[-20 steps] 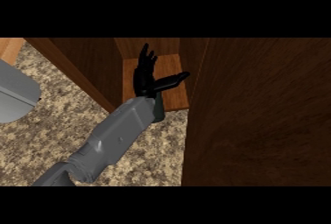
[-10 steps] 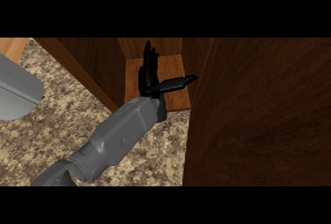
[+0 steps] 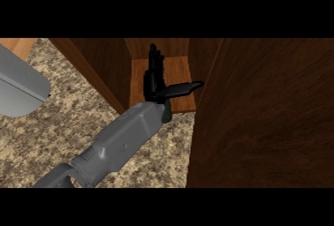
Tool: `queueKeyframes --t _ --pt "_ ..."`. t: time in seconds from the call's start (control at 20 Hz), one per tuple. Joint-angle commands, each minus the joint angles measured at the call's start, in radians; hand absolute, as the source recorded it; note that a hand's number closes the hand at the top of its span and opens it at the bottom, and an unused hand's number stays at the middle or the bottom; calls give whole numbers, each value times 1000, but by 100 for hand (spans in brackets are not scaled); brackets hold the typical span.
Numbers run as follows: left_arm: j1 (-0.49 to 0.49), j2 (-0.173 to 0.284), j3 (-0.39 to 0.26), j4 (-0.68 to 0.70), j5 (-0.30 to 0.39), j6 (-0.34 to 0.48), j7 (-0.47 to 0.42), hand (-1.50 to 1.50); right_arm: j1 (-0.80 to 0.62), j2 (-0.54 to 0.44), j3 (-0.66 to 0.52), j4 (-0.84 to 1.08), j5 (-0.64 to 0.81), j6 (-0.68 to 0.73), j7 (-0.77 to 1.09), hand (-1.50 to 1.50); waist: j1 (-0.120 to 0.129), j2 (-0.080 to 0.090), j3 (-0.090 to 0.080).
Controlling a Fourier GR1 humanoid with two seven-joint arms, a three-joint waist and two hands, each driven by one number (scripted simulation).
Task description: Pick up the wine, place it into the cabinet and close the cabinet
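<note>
We see one hand (image 3: 155,79) reaching toward twelve o'clock into the cabinet (image 3: 163,95), fingers straight and together, thumb spread toward three o'clock (holding nothing). The cabinet door (image 3: 267,114) fills the right. The wine bottle's end we see beneath the hand.

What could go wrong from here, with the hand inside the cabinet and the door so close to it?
The left hand reaches into the cabinet with straight fingers and its thumb out toward the door. If the door swings shut now, it could catch the thumb or forearm. Only the wine bottle's end shows beneath the hand, so closing could proceed without confirming that it is placed. The right hand is out of view, so its clearance cannot be checked.
</note>
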Motion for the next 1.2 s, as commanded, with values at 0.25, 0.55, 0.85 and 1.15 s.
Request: queueKeyframes --t 0.25,0.55,0.85,1.15 --pt "71 0 -82 -57 10 -46 -42 -150 41 -7 -10 -33 1 -4 8 -150 28 -8 1" --pt "73 0 -102 -131 -16 11 -47 -150 28 16 14 -14 44 -34 6 -150 56 -14 1" --pt "186 0 -83 -279 -111 76 -81 -150 -1 -14 -68 12 -5 -30 18 -150 90 -22 1" --pt "294 41 -85 -392 -197 66 -70 -150 -59 -32 -81 -6 18 -57 80 -150 96 -23 1"
